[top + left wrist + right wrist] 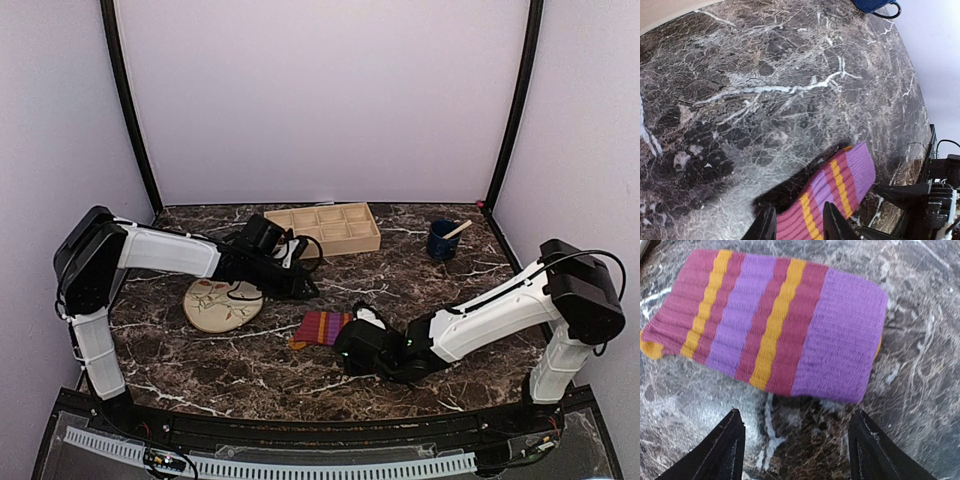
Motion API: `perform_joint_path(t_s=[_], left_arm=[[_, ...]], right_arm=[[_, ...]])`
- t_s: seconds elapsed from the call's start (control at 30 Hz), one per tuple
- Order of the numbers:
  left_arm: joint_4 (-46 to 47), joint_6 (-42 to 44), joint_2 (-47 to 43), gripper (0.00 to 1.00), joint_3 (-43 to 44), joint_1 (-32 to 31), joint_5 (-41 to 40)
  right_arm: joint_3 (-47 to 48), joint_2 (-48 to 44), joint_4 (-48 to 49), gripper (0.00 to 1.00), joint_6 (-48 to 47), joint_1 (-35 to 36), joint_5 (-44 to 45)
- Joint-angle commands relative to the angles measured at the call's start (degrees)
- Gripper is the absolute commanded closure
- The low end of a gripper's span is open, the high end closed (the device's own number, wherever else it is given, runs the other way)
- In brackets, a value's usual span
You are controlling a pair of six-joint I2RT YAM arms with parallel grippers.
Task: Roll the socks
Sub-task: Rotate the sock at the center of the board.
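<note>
Sock look: the striped sock [775, 320] is lying flat and unrolled. It is showing ribbed bands of magenta and purple, two orange stripes and one wide, plain purple end.
Sock place: it is resting on the dark marbled desk [200, 360], near the front middle. It is sitting to the right of the beige plate [222, 304] and apart from it.
Beside the sock: a dark patch is showing along one edge in the left wrist view, and I cannot tell whether it is cloth or shadow.
Right hand: the right hand [796, 415] is reaching in low from the right. Its fingers are standing wide apart and pointing at the sock's long edge, just short of it and gripping nothing.
Left hand: the left hand [799, 207] is hanging over the desk between the plate and the wooden tray [325, 228], tilting toward the sock. Its fingers are standing partly apart with nothing clamped between them.
Count: I am seeing one sock plainly, two arms, one plate, one tray, and one blue mug [441, 242] holding a stick.
</note>
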Motion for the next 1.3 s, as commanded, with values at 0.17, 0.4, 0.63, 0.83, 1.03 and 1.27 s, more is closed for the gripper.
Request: perform_joint_path(t_s=[0.17,0.4,0.63,0.83,1.03,1.27], left_arm=[[-5.25,5.39,5.62,0.66,4.46,0.15,-3.01],[-6.15,5.84,5.71,0.68,2.49,0.11,-2.83],[-5.68,5.33,3.28,0.7,-2.77,-0.46,-3.41],[-5.63,4.64,1.67,0.7,-5.81,-1.66,-4.54],[-6.48,3.89,-0.07,0.7,-7.51,-2.72,-5.79],[-8.9,2.6,-2.45,0.7,-9.11,-3.84,-8.51]], right_arm=[[-1.5,-1.28,-2.68,0.34,4.01,1.21,-2.16],[-0.15,1.51,-2.02,0.34,1.92,-0.1,-2.58],[1.27,3.56,-0.02,0.34,-2.88,-4.69,-3.59],[3.37,5.93,1.16,0.34,-7.99,-8.23,-4.63],[5.71,8.48,2.85,0.34,-12.72,-11.66,-5.74],[9.3,11.11,4.26,0.34,-17.76,-15.1,-7.0]])
